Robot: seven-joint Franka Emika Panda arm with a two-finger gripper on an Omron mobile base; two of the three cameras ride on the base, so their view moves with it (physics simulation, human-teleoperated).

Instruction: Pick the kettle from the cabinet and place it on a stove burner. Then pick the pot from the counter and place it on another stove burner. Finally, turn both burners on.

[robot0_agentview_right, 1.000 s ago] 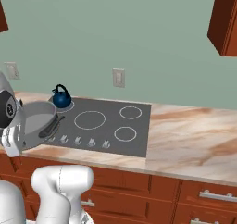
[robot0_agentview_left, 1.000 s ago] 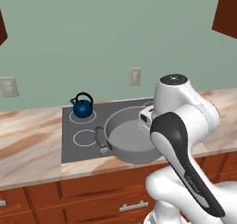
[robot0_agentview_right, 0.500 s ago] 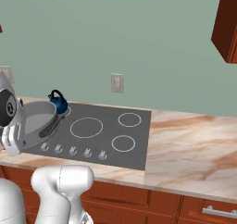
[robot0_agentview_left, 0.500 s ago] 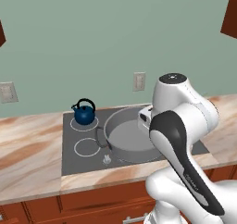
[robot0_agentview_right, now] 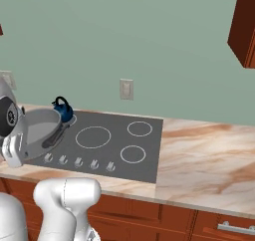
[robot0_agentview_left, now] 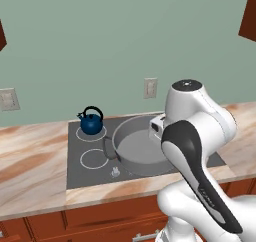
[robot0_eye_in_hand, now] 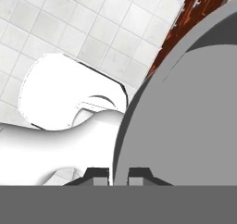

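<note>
I have the two-finger gripper (robot0_eye_in_hand: 119,176) clenched on the rim of the wide grey metal pot (robot0_agentview_left: 142,148), hanging mid-frame right of the small dark-blue kettle (robot0_agentview_left: 92,121).

Through the hand camera I see the pot (robot0_eye_in_hand: 194,112) filling everything from about one o'clock round to five o'clock, its grey inside flat and featureless and its darker rim curving from the upper right down to the bottom centre. That rim runs straight down between my two dark fingertips (robot0_eye_in_hand: 97,174) at six o'clock, so the jaws sit closed on the pot's wall, one tip on either side of it. Beyond the rim, from nine to twelve o'clock, lies a floor of pale square tiles (robot0_eye_in_hand: 83,28). At about one o'clock a strip of reddish-brown wood (robot0_eye_in_hand: 192,15) shows just outside the pot's edge.
</note>
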